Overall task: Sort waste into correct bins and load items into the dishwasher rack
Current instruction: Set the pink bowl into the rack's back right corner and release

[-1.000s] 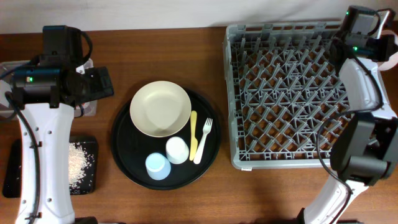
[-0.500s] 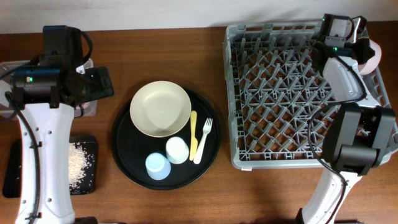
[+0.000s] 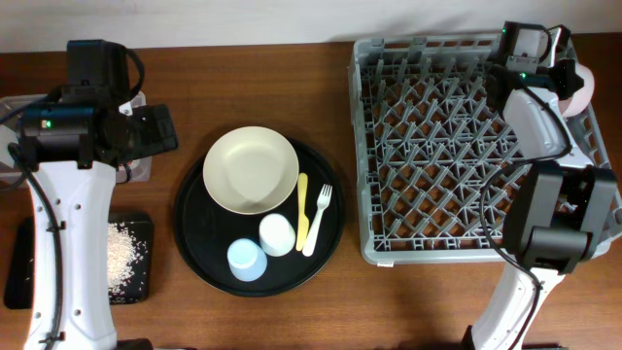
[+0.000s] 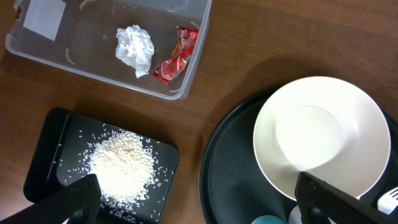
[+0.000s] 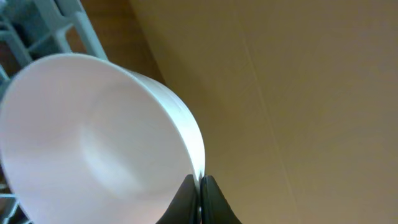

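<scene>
Overhead view: bright, even light, sharp across the frame; only soft, short shadows round the rack [image 3: 389,255]. Left wrist view: clear focus, plate [image 4: 323,143] near washed-out white, mild sheen on the table [image 4: 280,37], fingers [image 4: 68,202] of the left pincer [image 4: 199,208] blurred at the bottom edge. Right wrist view: bowl [image 5: 93,137] close, soft-focused, smoothly shaded

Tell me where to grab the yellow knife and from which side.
Pinch the knife near its middle from straight above, jaws across its narrow width. It lies flat on the round tray, and mid-length looks clearest: the plate crowds its far end, the white cup and fork handle its near end.
</scene>
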Robot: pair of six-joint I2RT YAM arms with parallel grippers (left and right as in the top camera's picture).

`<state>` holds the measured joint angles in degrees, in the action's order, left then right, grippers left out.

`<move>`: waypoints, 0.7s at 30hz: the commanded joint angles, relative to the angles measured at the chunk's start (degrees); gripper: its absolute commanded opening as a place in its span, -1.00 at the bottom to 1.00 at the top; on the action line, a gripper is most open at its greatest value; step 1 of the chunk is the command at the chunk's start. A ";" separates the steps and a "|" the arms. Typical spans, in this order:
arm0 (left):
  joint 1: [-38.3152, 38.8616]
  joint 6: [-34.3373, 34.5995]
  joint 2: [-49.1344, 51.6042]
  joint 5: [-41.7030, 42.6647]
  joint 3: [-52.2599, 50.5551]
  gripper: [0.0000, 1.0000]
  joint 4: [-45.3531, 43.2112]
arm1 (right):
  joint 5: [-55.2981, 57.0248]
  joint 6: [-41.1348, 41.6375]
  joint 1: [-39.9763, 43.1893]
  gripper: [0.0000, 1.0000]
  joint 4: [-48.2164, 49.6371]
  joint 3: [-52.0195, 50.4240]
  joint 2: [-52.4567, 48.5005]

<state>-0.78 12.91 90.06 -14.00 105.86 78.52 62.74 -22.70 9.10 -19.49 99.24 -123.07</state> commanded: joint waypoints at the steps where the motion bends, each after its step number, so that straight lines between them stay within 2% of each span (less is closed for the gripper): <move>1: -0.15 0.33 -0.09 -0.61 0.46 0.99 0.02 | -10.10 -1.07 -2.78 -0.91 -1.14 -1.60 -4.94; 6: -0.15 0.33 -0.09 -0.61 0.46 0.99 0.02 | -10.08 -1.05 -3.15 -0.92 -2.62 -1.75 -4.94; 7: -0.13 0.33 -0.09 -0.61 0.46 0.99 0.02 | -10.05 -1.05 -3.15 -0.56 -2.62 -1.75 -4.94; 9: -0.13 0.33 -0.09 -0.61 0.46 0.99 0.02 | -10.01 -0.81 -3.15 0.45 -2.56 -1.73 -4.90; 13: -0.15 0.33 -0.09 -0.61 0.46 0.99 0.02 | -10.05 2.84 -3.82 0.73 -2.62 -1.73 -2.71; 16: -0.13 0.33 -0.09 -0.61 0.46 0.99 0.02 | -11.28 3.96 -5.31 0.87 -5.25 -1.73 2.64; 18: -0.13 0.33 -0.09 -0.61 0.46 0.99 0.02 | -17.53 5.99 -5.55 0.87 -9.53 -1.73 6.03; 21: -0.13 0.33 -0.09 -0.61 0.46 0.99 0.02 | -20.11 8.22 -5.31 0.87 -12.41 -1.73 8.35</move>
<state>-0.78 12.91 90.06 -14.00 105.86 78.52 46.19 -17.72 3.90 -31.11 97.60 -118.48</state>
